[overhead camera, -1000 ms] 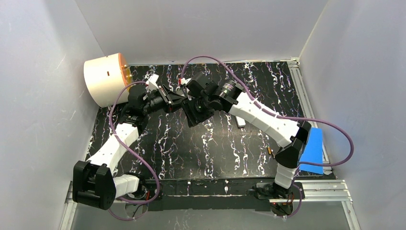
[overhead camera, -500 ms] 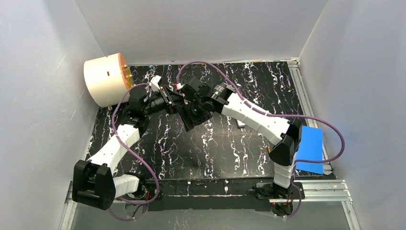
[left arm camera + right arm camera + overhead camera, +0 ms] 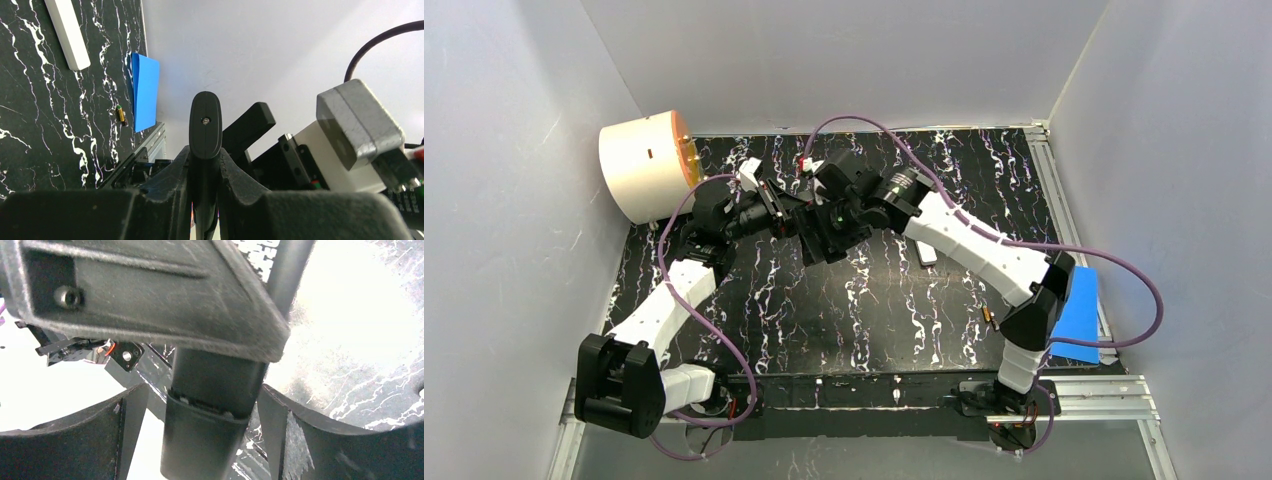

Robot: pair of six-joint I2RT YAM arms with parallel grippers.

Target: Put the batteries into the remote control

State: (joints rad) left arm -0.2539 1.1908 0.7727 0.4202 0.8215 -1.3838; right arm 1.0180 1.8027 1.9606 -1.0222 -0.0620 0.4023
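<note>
Both hands meet above the black marbled counter (image 3: pixel 874 300).
The left hand (image 3: pixel 204 165) clamps a slim black plastic remote control (image 3: pixel 205 120); the right hand (image 3: pixel 200 392) straddles it, held wide.

You have the remote control (image 3: pixel 205 125), a slim black bar with a rounded end, lifted off the table (image 3: pixel 874 310) and clamped between the fingers of the left gripper (image 3: pixel 204 155), its tip pointing away from that wrist. In the right wrist view a seam crosses its body. You can see 2 batteries (image 3: pixel 120 114), tiny dark-and-gold cells, one with a green end. They lie flat on the table's right side, well apart from the remote control.
</note>
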